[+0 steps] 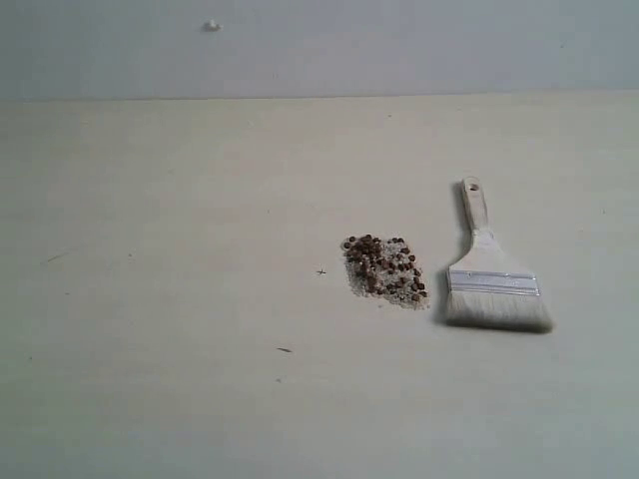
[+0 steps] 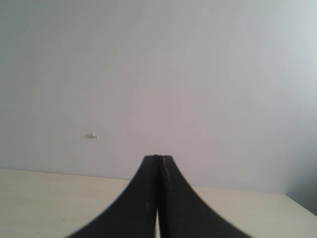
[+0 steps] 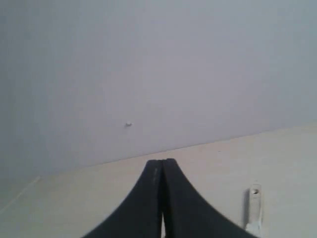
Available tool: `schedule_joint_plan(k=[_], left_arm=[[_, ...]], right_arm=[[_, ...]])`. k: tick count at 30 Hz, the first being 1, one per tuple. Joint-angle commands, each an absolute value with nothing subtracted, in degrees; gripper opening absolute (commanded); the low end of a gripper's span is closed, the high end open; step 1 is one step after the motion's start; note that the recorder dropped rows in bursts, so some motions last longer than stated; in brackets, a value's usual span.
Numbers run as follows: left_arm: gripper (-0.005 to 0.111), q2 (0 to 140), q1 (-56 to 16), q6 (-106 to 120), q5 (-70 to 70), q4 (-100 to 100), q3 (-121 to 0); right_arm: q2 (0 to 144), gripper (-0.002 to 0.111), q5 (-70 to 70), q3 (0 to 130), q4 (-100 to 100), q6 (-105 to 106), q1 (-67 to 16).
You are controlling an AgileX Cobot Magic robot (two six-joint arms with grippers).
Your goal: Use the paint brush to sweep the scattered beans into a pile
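left claw (image 2: 158, 164) and right claw (image 3: 162, 166) both pressed together, empty. beans (image 1: 382, 267) clustered on bench (image 1: 150, 249) right of centre, looks like pale grit (image 1: 411, 298) mixed in. paint brush (image 1: 489, 277) flat just right of them.

A pale cream flat surface (image 1: 150, 200) fills most of the exterior view and meets a plain grey-white wall (image 1: 399, 45) at the back. A small white nub (image 1: 212, 26) sticks out from the wall, high up and left of centre. A patch of fine whitish grains (image 1: 407, 298) lies on the surface right of centre. Just left of the patch is a tiny dark cross mark (image 1: 320, 270). Nearer the camera lies a short dark streak (image 1: 285, 349).
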State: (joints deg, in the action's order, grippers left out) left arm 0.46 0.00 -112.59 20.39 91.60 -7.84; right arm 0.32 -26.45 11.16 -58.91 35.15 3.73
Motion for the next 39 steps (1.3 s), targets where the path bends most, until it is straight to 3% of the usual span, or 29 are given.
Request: schedule_joint_plan(k=[1,9,17,25,28,33,39], left_arm=[[0.000,0.60,0.07,-112.58,20.47,91.52,-7.78],[0.000,0.60,0.07,-112.58,20.47,91.52,-7.78],[0.000,0.60,0.07,-112.58,20.47,91.52,-7.78],[0.000,0.60,0.07,-112.58,20.47,91.52,-7.78],[0.000,0.60,0.07,-112.58,20.47,91.52,-7.78],[0.000,0.60,0.07,-112.58,20.47,91.52,-7.78],[0.000,0.60,0.07,-112.58,20.47,91.52,-7.78]], right_arm=[[0.00,0.000,-27.21,10.94,-60.08,34.20,3.98],[0.00,0.000,-27.21,10.94,-59.97,34.31,3.98],[0.00,0.000,-21.10,10.94,-43.97,44.26,3.98],[0.00,0.000,-3.91,7.72,-40.01,45.18,3.98],[0.00,0.000,-4.29,6.43,-29.56,35.48,3.98],[0.00,0.000,-3.54,3.21,1.02,1.07,3.98],[0.00,0.000,-3.24,0.00,3.49,0.00,3.98]])
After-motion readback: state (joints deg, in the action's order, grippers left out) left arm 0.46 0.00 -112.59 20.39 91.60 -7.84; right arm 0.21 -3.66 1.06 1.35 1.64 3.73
